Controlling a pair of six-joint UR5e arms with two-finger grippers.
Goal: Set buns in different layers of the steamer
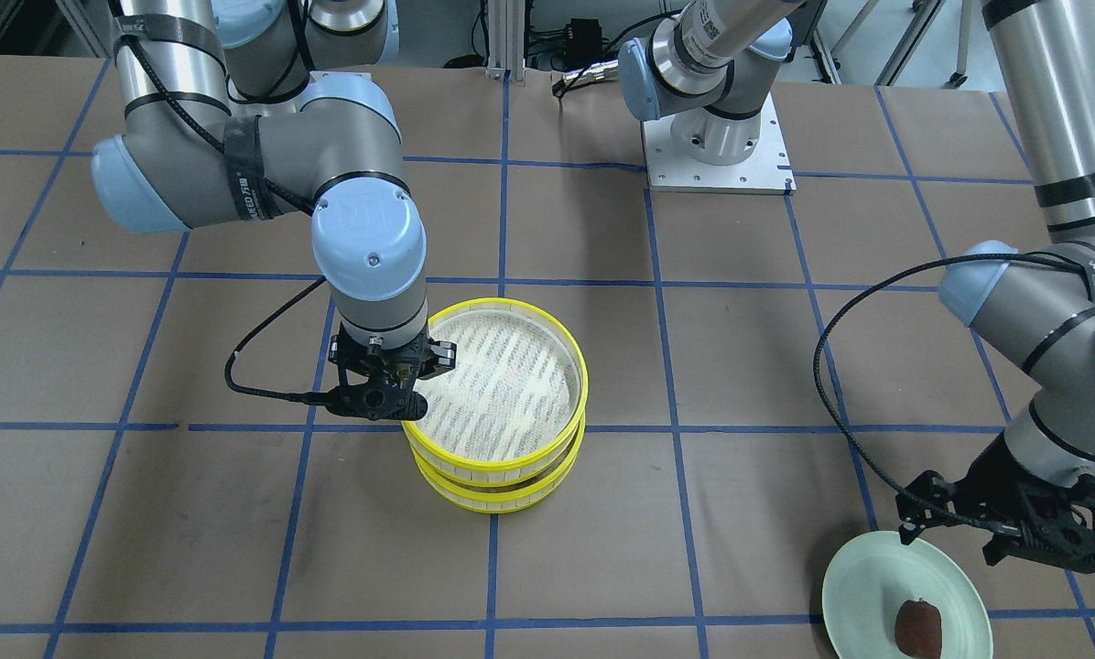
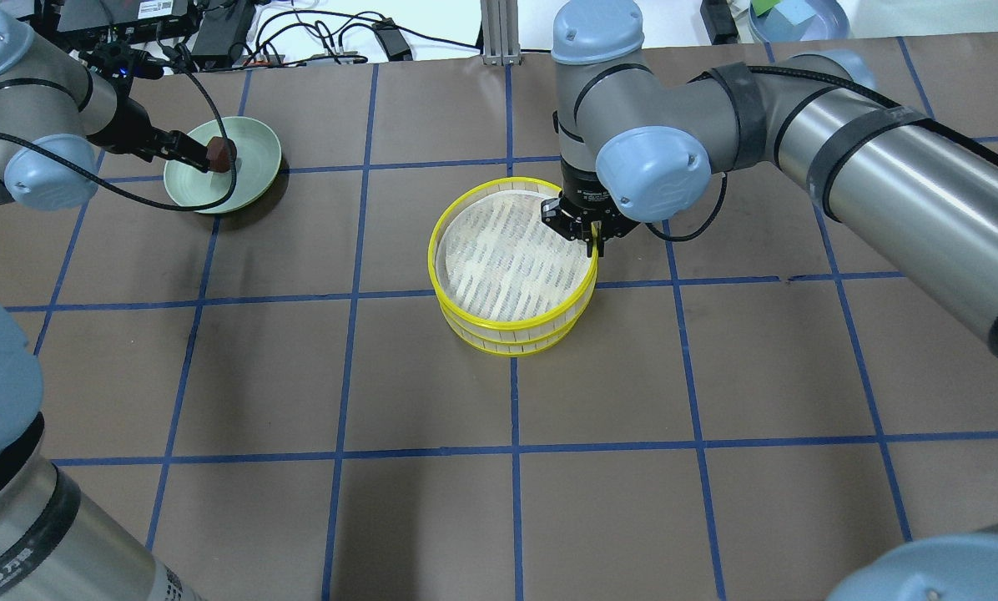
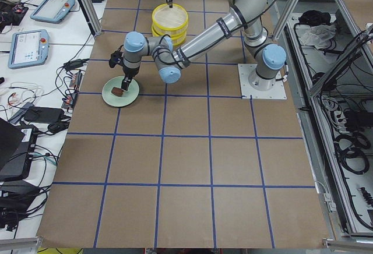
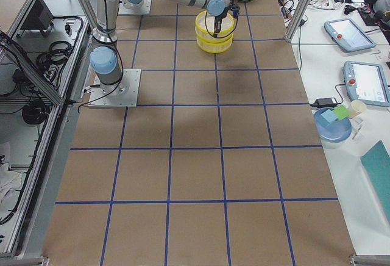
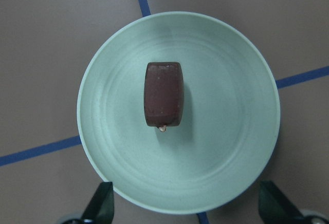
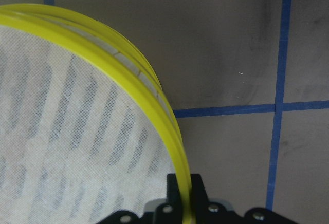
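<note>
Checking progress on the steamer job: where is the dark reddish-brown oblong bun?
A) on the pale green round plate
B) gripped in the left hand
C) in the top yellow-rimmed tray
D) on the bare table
A: the dark reddish-brown oblong bun lies flat on the pale green round plate.

Two stacked yellow-rimmed steamer trays (image 1: 495, 468), one reddish-brown bun (image 1: 917, 628), one pale green plate (image 1: 863, 586)

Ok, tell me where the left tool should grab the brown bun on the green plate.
Pinch the brown bun across its two long sides, at mid-length, coming straight down. It lies flat and alone on the plate, and the open left tool has its fingers lined up across the bun's narrow width.
</note>
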